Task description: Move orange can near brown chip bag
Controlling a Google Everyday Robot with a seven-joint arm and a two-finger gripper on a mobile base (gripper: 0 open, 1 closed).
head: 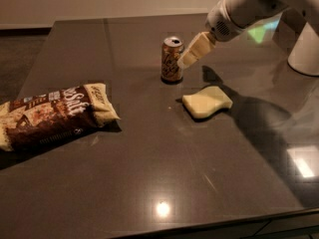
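Jaws on my gripper (187, 59) hang just right of the slim orange-tan drink can (172, 61) standing at upper centre; parted or clenched, I cannot tell. I should straddle it squarely, mid-height, then carry it left toward the crinkly dark brown chip bag (50, 116).

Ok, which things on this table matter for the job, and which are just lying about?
In the job:
orange can, upright
brown chip bag, lying far left in view
end effector, close beside the can

Lying about:
pale yellow sponge, flat, nearer the camera than the can
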